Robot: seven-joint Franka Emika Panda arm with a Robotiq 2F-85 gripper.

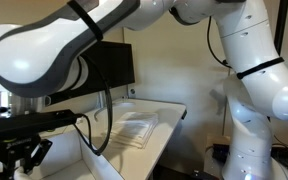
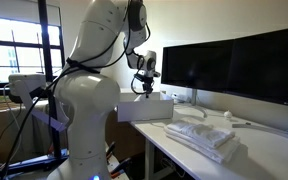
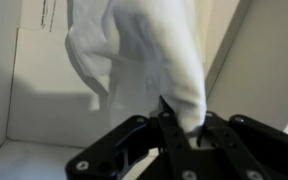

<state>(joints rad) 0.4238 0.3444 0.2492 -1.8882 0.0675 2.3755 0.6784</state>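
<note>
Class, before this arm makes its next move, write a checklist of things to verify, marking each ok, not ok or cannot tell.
1. Claw shut on the white fabric cloth: ok, pinched in the wrist view.
2. Grip deep enough: cannot tell, only a fold shows.
3. Cloth hanging free of the white box walls: cannot tell.
4. Folded white cloths lying apart from the claw on the white table: ok.
5. Black monitors apart from the claw: ok.

Probably office: monitors (image 2: 234,65) on desk (image 2: 274,160)

No legible text or labels
</note>
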